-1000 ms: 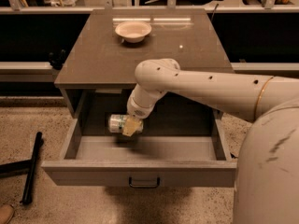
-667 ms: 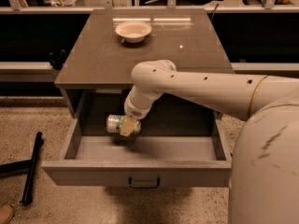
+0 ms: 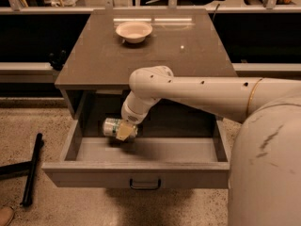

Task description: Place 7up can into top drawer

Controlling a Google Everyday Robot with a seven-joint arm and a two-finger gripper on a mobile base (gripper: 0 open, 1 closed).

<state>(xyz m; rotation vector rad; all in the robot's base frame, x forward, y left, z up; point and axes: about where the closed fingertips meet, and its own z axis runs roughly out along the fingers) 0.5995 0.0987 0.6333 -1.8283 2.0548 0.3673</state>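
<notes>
The top drawer (image 3: 141, 174) is pulled open under the brown cabinet top, with a small dark handle (image 3: 145, 185) on its front panel. My gripper (image 3: 124, 130) reaches down into the left part of the drawer and is opening to let go of the 7up can (image 3: 113, 126). The can lies on its side, silvery-white and green, its shiny end facing left, low over the drawer floor near the left wall. I cannot tell whether it touches the floor.
A cream round bowl (image 3: 134, 31) stands on the cabinet top (image 3: 150, 51) at the back. My white arm (image 3: 197, 95) crosses the drawer's right half. A black stand leg (image 3: 32, 168) lies on the speckled floor at the left.
My gripper has moved a little to the left and lower inside the drawer with the can and is now opening to let go of it.
</notes>
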